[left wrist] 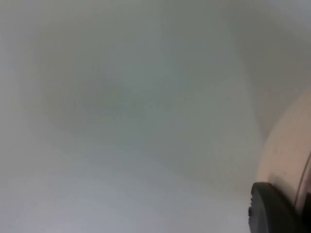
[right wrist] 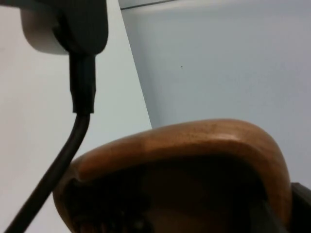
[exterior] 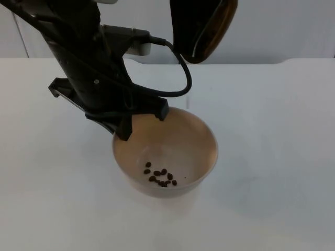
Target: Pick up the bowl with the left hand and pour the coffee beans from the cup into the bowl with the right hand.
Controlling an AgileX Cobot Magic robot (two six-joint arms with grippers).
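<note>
Gripping the bowl [exterior: 172,151] at its rim, the left tool [exterior: 141,123] holds coffee beans [exterior: 159,178] below; right tool's state unclear behind the wooden cup [exterior: 207,29].

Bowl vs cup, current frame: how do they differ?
The pale beige round bowl sits low over the white table, mouth up, left pincer on its rim; the brown wooden cup hangs higher, tipped. The bowl holds dark coffee beans; I can't see any in the cup.

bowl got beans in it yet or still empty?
Beans are in: a small cluster of coffee beans lies on the bowl floor. The left claw grips its rim; the brown cup hangs above.
</note>
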